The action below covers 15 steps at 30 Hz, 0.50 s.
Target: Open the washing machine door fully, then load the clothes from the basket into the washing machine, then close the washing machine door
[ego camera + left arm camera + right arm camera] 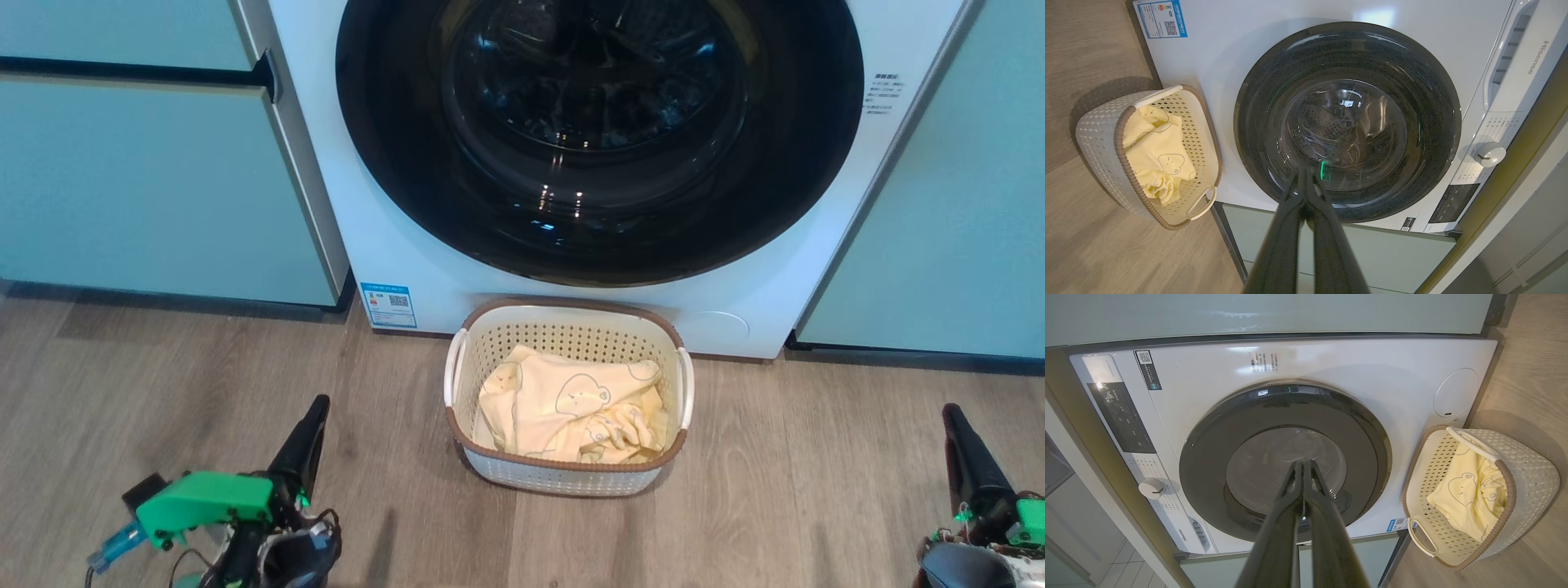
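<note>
The white washing machine (441,245) stands straight ahead, and its round black-rimmed door (600,131) lies flat against its front, closed. On the floor just before it sits the cream basket (567,478) with pale yellow bear-print clothes (563,404) inside. My left gripper (320,402) is shut and empty at the lower left, well left of the basket. Far at the lower right, my right gripper (949,408) is shut and empty too. Both wrist views look along closed fingers toward the door (1347,122) (1286,461), with the basket (1098,134) (1531,477) to one side.
Pale teal cabinet doors (147,180) flank the washer on both sides (955,204). Wood-look floor (800,490) spreads around the basket. The washer's control knob (1489,154) and panel sit above the door.
</note>
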Available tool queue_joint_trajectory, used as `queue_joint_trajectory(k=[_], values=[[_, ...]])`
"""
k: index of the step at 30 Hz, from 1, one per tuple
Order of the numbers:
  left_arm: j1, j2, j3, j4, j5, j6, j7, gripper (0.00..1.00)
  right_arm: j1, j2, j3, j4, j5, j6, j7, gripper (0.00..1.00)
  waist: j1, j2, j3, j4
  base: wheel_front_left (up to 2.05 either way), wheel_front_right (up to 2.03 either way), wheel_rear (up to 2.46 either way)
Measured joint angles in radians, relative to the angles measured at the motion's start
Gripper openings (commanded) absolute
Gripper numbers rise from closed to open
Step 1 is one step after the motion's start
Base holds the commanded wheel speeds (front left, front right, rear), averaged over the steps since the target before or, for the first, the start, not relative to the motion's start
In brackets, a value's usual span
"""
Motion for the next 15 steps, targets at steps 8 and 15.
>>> queue_joint_trajectory(k=[8, 15], values=[[0.0, 0.0, 0.0, 0.0, 0.0, 0.0, 0.0, 0.0, 0.0, 0.0, 0.0, 0.0, 0.0, 0.0, 0.0, 0.0, 0.0, 0.0, 0.0, 0.0, 0.0, 0.0, 0.0], [0.0, 0.0, 0.0, 0.0, 0.0, 0.0, 0.0, 0.0, 0.0, 0.0, 0.0, 0.0, 0.0, 0.0, 0.0, 0.0, 0.0, 0.0, 0.0, 0.0, 0.0, 0.0, 0.0]])
